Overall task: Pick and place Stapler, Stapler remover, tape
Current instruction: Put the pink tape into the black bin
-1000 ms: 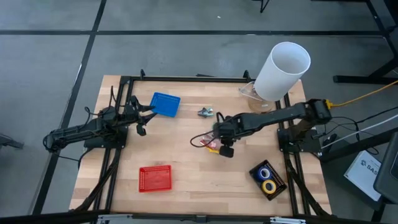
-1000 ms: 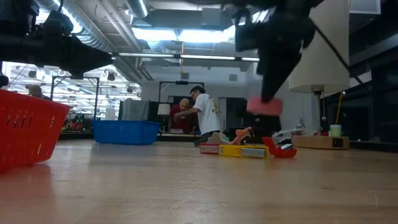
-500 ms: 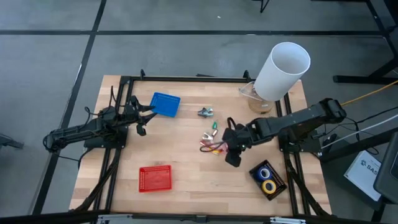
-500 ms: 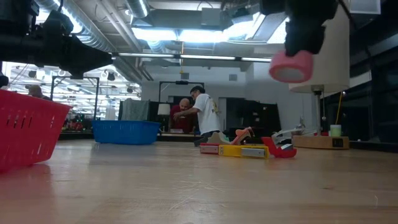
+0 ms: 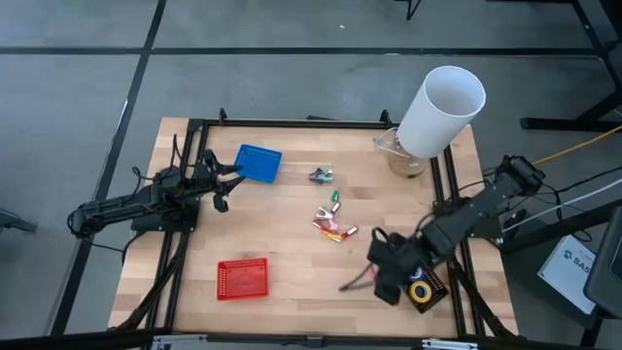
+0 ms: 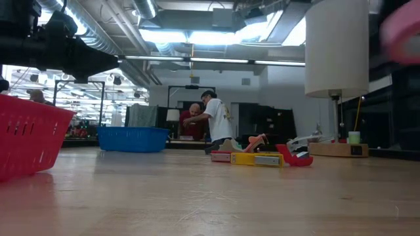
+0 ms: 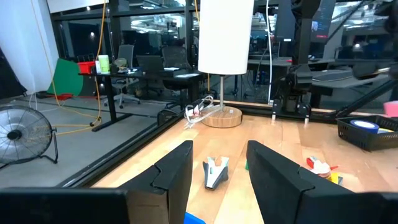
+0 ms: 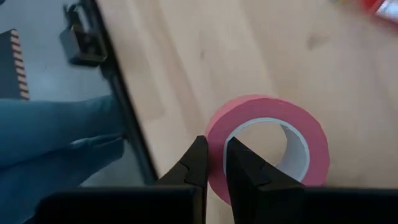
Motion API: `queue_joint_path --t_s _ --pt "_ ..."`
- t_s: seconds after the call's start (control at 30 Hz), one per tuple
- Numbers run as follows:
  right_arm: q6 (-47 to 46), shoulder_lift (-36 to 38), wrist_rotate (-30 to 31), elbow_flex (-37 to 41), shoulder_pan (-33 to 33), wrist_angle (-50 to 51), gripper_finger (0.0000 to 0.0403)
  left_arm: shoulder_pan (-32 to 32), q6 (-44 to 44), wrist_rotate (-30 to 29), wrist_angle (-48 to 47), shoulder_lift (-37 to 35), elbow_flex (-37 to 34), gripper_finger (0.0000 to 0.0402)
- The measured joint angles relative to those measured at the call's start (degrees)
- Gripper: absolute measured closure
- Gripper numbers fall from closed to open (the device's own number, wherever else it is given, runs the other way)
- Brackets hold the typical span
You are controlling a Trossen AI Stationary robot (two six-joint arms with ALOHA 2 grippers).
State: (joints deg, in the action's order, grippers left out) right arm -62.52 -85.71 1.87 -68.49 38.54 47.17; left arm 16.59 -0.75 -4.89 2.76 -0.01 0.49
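My right gripper (image 5: pixel 377 279) hangs over the near right of the table, beside the black tray (image 5: pixel 434 288), shut on a pink tape roll (image 8: pixel 273 115). The roll also shows as a pink blur (image 6: pixel 401 31) high in the low view. A blue and a yellow tape roll (image 5: pixel 419 289) lie in the tray. The silvery stapler remover (image 5: pixel 321 175) lies on the table at the far middle, ahead of my open left gripper (image 7: pixel 217 180). Small coloured staplers (image 5: pixel 333 226) lie in a cluster mid-table. My right gripper pinches the pink roll's wall (image 8: pixel 215 146) between its two fingers, one finger (image 8: pixel 242 168) inside the ring's hollow and one outside. The fingers come from above, slanting down. The roll hangs at the fingertips, lifted clear of the table.
A blue basket (image 5: pixel 258 162) sits at the far left and a red basket (image 5: pixel 242 279) at the near left. A white lamp (image 5: pixel 442 109) stands at the far right corner. A person's blue-trousered legs (image 8: pixel 56 146) show beyond the table's edge.
My right gripper has swung from the coloured cluster mid-table toward the near right corner and the black tray, rising and rolling at the wrist. It stays shut on the pink roll, which has travelled with it, clear of the table.
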Motion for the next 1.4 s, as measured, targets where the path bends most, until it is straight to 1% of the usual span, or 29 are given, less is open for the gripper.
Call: queue_joint_path --t_s 0.33,0.6,0.7,0.93,1.17,1.27,1.4 --pt "-21.3 0.0 0.0 0.0 13.8 1.5 0.0371 0.0 0.0 0.0 0.0 0.0 0.0 0.0253" --pt "-37.2 0.0 0.5 0.0 22.2 4.1 0.0369 0.0 0.0 0.0 0.0 0.0 0.0 0.0253" --pt "-41.7 0.0 0.5 0.0 24.5 5.0 0.0369 0.0 0.0 0.0 0.0 0.0 0.0 0.0253" --pt "-47.9 -2.0 0.4 0.0 27.7 6.4 0.0369 0.0 0.0 0.0 0.0 0.0 0.0 0.0253" --pt "-48.9 -5.6 -0.4 0.0 28.3 7.7 0.0368 0.0 0.0 0.0 0.0 0.0 0.0 0.0253" --pt "-49.8 -6.2 -0.4 0.0 28.4 10.0 0.0368 0.0 0.0 0.0 0.0 0.0 0.0 0.0253" --pt "-49.8 -6.5 -0.6 0.0 28.4 10.6 0.0368 0.0 0.0 0.0 0.0 0.0 0.0 0.0253"
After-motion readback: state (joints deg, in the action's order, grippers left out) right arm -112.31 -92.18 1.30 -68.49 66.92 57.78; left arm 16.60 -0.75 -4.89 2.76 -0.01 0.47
